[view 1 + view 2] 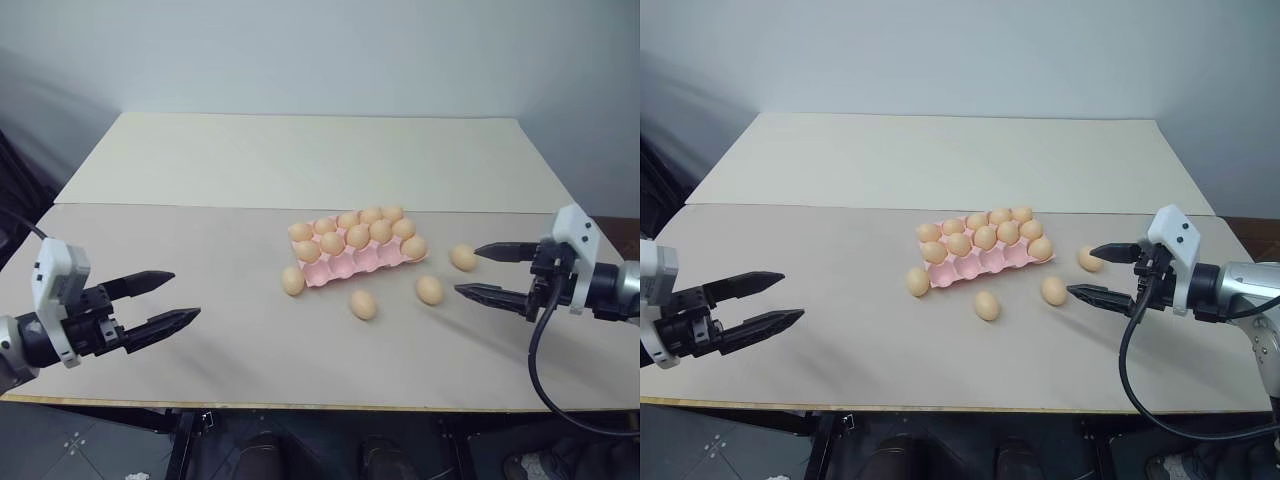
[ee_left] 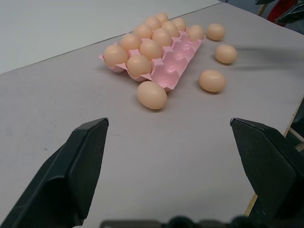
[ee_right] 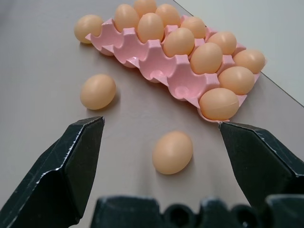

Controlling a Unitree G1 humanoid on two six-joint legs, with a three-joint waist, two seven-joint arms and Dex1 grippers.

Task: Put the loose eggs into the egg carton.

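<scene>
The carton (image 1: 352, 250) sits mid-table (image 1: 200, 240), its two far rows filled with eggs, the near row of cups bare but for one egg at the right end. Four loose eggs lie on the table: one (image 1: 292, 281) touching the carton's left end, one (image 1: 363, 304) in front, two (image 1: 429, 290) (image 1: 463, 258) toward the right. The left gripper (image 1: 168, 299) is spread wide, empty, well left of the carton. The right gripper (image 1: 487, 271) gapes empty beside the rightmost egg. Both arms are cut off at the frame edges.

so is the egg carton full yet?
No. The egg carton has empty cups along its near row; four loose eggs lie on the table beside it.
</scene>
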